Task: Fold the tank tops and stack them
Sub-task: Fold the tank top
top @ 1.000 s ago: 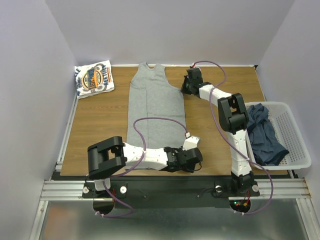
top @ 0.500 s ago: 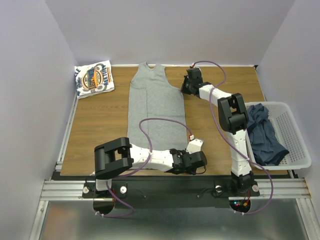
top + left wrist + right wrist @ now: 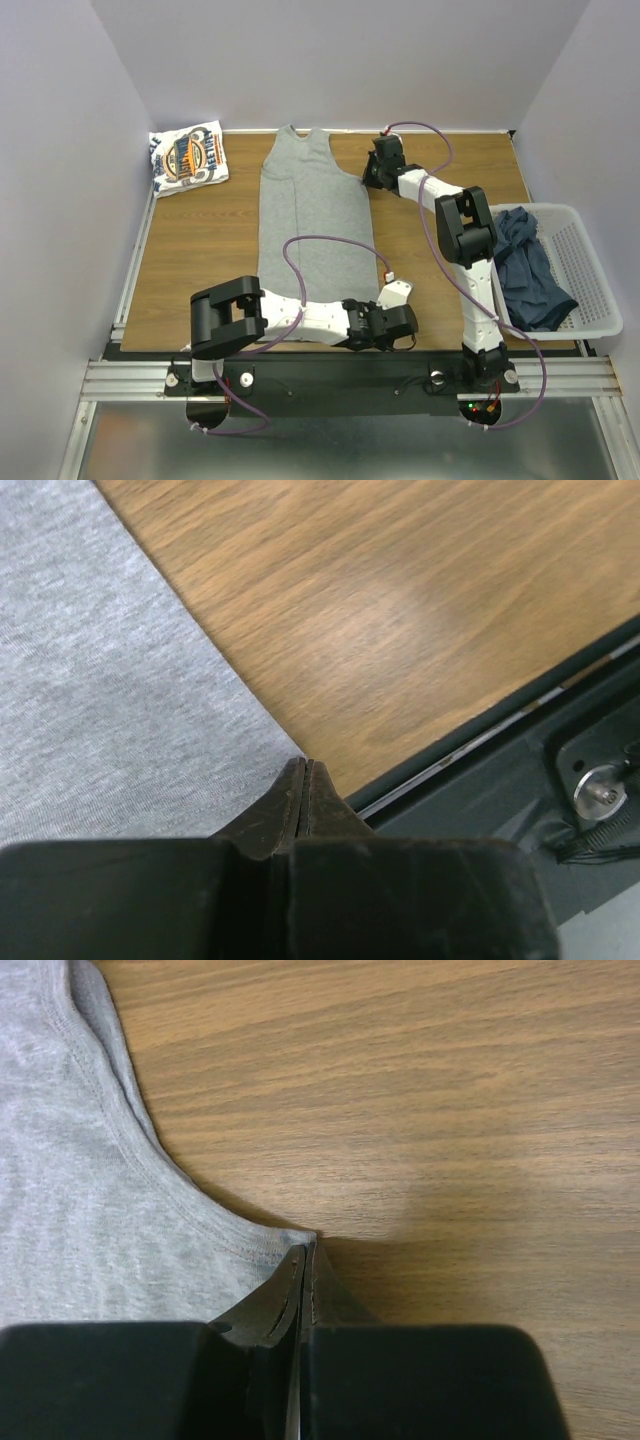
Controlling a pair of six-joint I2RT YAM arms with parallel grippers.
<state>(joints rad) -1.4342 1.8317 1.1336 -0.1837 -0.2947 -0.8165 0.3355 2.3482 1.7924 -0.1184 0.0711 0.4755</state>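
The light grey tank top point(image 3: 315, 215) lies flat along the middle of the table. My left gripper point(image 3: 400, 318) is shut on its near right hem corner, close to the table's front edge; in the left wrist view the jaws point(image 3: 305, 767) meet where the grey cloth point(image 3: 100, 680) ends. My right gripper point(image 3: 367, 181) is shut on the right armhole corner; in the right wrist view it point(image 3: 306, 1245) pinches the grey cloth's point(image 3: 80, 1210) seam point. The white printed tank top point(image 3: 188, 158) lies folded at the far left. Dark slate-blue tank tops point(image 3: 525, 265) lie crumpled in the basket.
A white plastic mesh basket point(image 3: 588, 250) stands off the table's right edge. Bare wood point(image 3: 200, 250) lies left of the grey top. The black frame rail point(image 3: 560, 740) runs just past the front edge beside my left gripper.
My left gripper has moved right and toward the front edge, drawing the grey top's near right hem corner with it. The right arm has not moved.
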